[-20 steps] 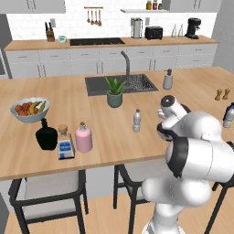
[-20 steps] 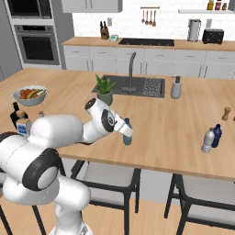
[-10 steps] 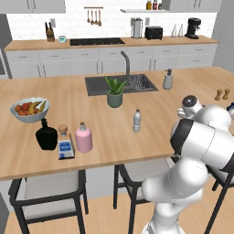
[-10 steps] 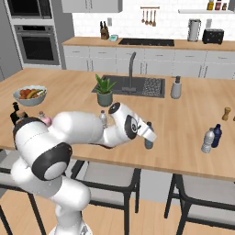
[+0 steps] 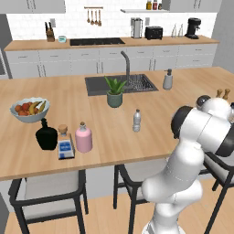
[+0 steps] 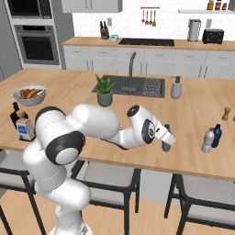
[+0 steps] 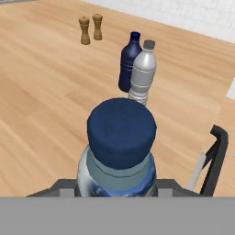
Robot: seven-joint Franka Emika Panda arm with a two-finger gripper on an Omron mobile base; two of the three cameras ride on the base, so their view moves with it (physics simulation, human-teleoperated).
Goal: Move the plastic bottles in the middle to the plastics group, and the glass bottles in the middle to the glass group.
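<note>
Wood island counter (image 6: 197, 103) fills the middle of the right base view; the arm reaches low across its near edge. Gripper (image 6: 165, 137), right of centre there, is clamped on 1 plastic bottle (image 7: 121, 133): translucent body, dark blue cap, seated between the 2 fingertips at the bottom of the hand view, carried above the counter.

Ahead, upper centre of the hand view, 2 bottles stand touching: dark blue bottle (image 7: 129, 62) and grey-white bottle (image 7: 142, 73).

1 slim clear bottle (image 5: 136, 120) stands mid-counter in the left base view.

Handling estimate: light, thin-walled, smooth, likely to dent or slip. Grip the body below the shoulder, moderate squeeze, keep upright, set down beside the pair without knocking them.
</note>
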